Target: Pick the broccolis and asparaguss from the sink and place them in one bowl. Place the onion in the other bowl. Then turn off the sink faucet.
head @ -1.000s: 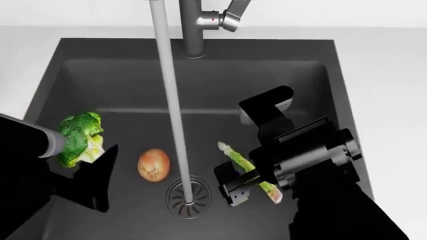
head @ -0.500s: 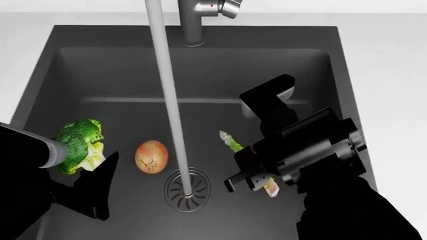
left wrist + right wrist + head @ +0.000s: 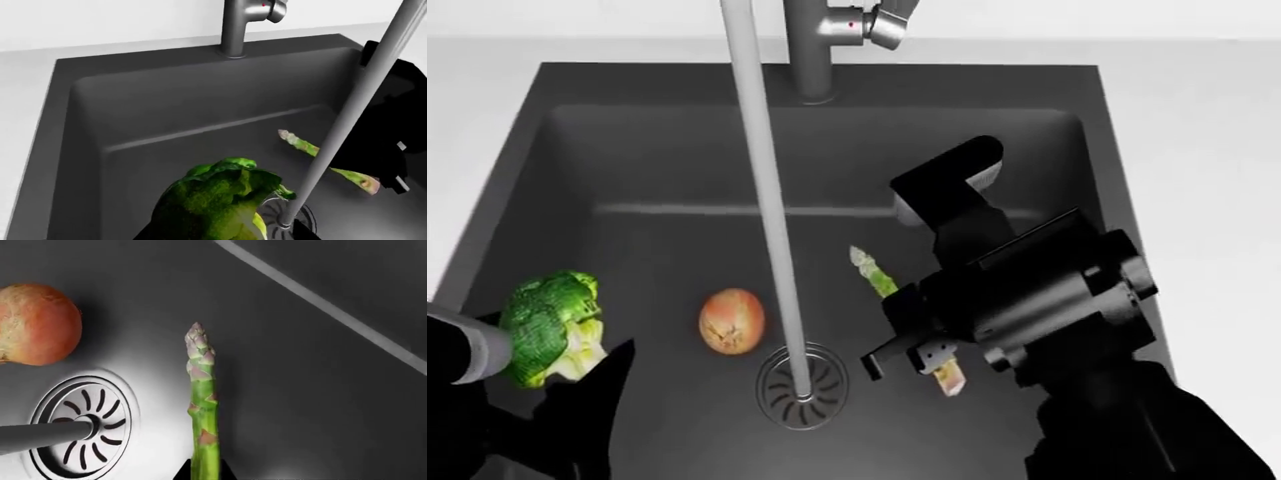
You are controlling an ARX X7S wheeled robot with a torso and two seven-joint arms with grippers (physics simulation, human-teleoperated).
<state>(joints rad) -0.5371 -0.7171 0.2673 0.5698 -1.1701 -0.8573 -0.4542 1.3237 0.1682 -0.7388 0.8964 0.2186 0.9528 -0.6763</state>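
Note:
The broccoli point(image 3: 545, 338) is up off the sink point(image 3: 627, 180) floor at the near left, with my left gripper point(image 3: 541, 368) shut on it; it fills the left wrist view's lower edge point(image 3: 217, 202). The asparagus point(image 3: 876, 275) slants over the floor right of the drain, and my right gripper point(image 3: 916, 350) is shut on its lower half. In the right wrist view the spear point(image 3: 202, 405) runs out from between the fingertips. The onion point(image 3: 731, 320) lies loose left of the drain point(image 3: 803, 385). The faucet point(image 3: 809, 55) stands at the back and its lever point(image 3: 888, 25) points right. Both bowls are out of view.
A stream of water point(image 3: 765, 210) runs from the spout down into the drain, between my two arms. Pale countertop point(image 3: 1201, 150) borders the sink on the left, right and back. The right arm's black body covers the sink's near right.
My left gripper has carried the broccoli toward the near left. The right gripper has shut on the asparagus and shifted it slightly left and away from the floor.

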